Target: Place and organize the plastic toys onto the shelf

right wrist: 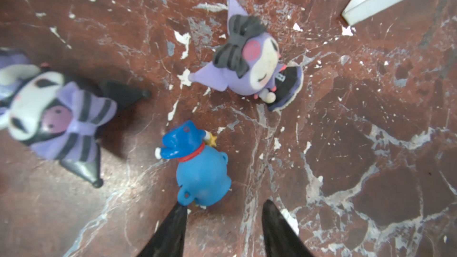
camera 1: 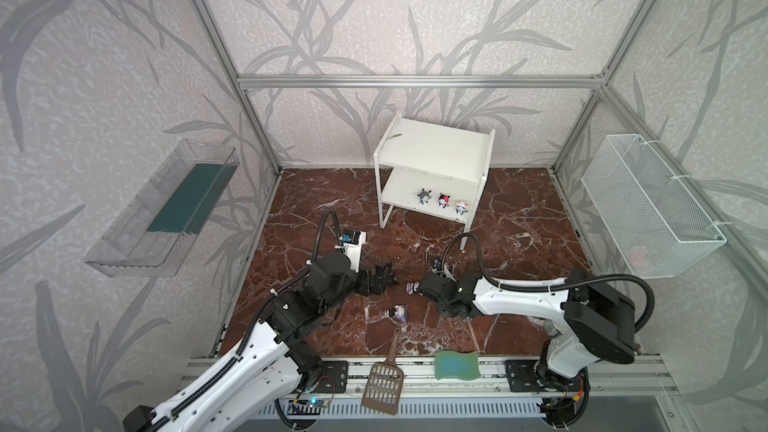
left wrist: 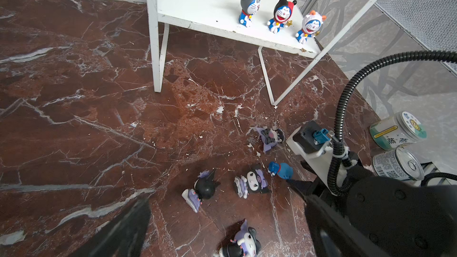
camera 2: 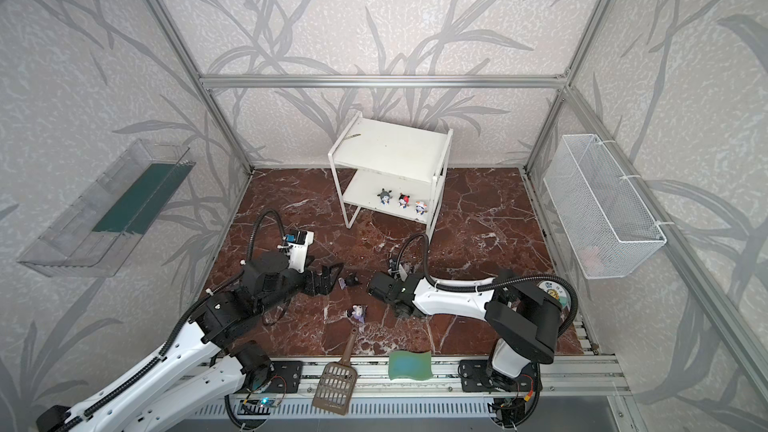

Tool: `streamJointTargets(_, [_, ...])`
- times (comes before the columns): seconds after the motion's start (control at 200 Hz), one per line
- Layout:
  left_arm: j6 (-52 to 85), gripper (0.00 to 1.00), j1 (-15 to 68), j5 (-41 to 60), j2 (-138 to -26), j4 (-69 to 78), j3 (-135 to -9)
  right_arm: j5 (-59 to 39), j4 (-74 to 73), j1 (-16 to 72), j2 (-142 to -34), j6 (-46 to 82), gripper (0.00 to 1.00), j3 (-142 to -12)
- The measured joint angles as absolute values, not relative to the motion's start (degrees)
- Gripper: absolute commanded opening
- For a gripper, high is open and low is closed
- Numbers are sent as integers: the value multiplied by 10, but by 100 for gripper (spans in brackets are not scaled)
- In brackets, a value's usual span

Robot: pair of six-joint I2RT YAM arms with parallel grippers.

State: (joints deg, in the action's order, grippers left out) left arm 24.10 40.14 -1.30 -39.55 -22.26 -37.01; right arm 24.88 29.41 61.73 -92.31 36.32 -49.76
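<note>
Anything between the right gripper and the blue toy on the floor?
Nothing. In the right wrist view the right gripper sits short of the blue toy, with only marble floor between; one fingertip nearly meets its head.

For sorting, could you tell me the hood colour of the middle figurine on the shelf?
Red and black on the middle figurine, clearest in the left wrist view.

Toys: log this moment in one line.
shelf: three blue toys on lower board | table: four purple toys, one blue toy | right pincer: half open beside blue toy | left pincer: open, empty
</note>
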Motion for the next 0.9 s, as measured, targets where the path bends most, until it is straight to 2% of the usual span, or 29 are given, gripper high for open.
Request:
streamJointTargets(0.12, [241, 99, 401, -13, -395, -223, -370, 232, 262, 608, -917, 343, 38, -483])
streamJointTargets(0.335, [241, 99, 401, -13, -390, -223, -370, 192, 197, 588, -896, 277, 46, -451])
streamJointTargets(0.455, [241, 99, 401, -13, -390, -223, -370, 174, 167, 567, -896, 238, 46, -451])
streamJointTargets(0.9, [241, 99, 401, -13, -387, -223, -370, 123, 123, 542, -894, 146, 24, -450])
